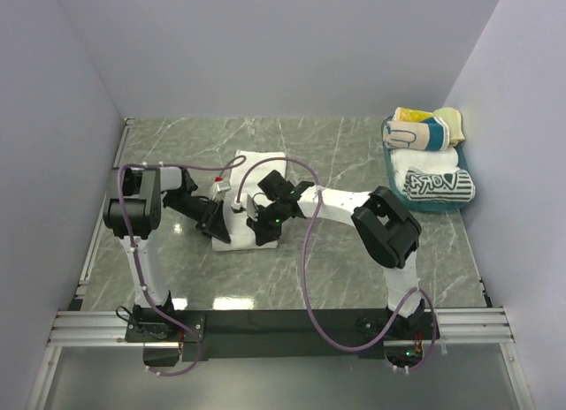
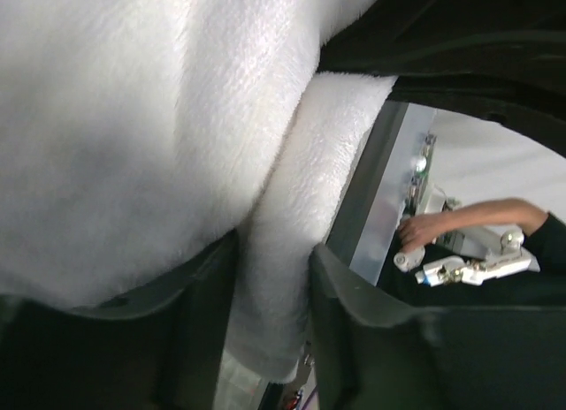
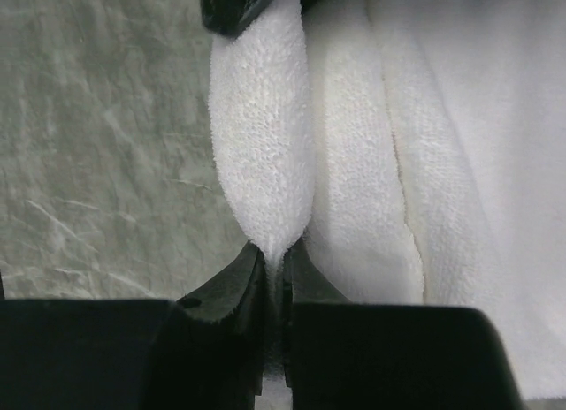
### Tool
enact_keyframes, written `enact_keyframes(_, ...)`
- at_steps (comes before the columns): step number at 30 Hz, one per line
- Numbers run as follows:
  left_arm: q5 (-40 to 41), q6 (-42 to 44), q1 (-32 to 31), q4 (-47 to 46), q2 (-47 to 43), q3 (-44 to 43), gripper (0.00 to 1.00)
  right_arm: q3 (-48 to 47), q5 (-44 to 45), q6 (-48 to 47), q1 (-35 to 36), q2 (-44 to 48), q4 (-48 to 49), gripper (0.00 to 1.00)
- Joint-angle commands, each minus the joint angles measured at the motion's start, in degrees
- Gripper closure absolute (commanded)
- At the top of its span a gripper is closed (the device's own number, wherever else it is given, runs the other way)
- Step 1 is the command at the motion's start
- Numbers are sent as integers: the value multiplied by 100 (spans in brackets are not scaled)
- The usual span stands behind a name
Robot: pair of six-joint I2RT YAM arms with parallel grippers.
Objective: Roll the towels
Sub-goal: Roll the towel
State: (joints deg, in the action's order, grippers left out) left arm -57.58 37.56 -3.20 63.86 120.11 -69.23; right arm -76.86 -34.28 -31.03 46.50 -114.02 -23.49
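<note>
Basket [image 1: 388, 158] holds rolled towels [image 1: 433, 185]; right claw [image 3: 274, 255] pinches white towel [image 3: 261, 136]; left claw [image 2: 272, 277] parted.

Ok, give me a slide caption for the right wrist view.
Right gripper shut on a raised fold of the white towel, over the grey marbled table.

Right gripper [image 3: 274, 255] tightly closed, left gripper [image 2: 272, 251] with jaws partly apart, both arms bent inward.
</note>
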Motion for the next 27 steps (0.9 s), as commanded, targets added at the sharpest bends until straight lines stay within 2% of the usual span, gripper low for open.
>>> enact_keyframes(1,670,243,555,-629,-233,-64,52,-5,-96,228,-53,-147,-315,100)
enact_keyframes(6,319,453,1093,-366,-611,-406,46,-83,-438,281,-106,-314,-700,100)
enact_keyframes(10,405,586,1532,-512,-1426,-495,42,-233,-1026,614,-342,-437,-937,100)
enact_keyframes(13,607,656,1586,-908,-2365,-83,39,-321,-1615,956,-553,-569,-1148,100)
enact_keyframes(17,844,1146,1551,-1663,-3624,995,34,-601,-2134,1257,-783,-1085,-1535,100)
enact_keyframes(21,1319,1876,1139,-2270,-4872,2069,31,-1453,-2258,1371,-827,-1710,-2176,100)
enact_keyframes(24,1643,2193,568,-2657,-5760,2791,29,-2067,-2311,1406,-853,-2203,-2774,100)
enact_keyframes(25,1715,2255,183,-2868,-6145,2949,28,-2192,-2337,1406,-862,-2299,-3010,100)
enact_keyframes(27,2012,2291,-231,-3202,-6473,3397,27,-2429,-2355,1432,-897,-2537,-3144,100)
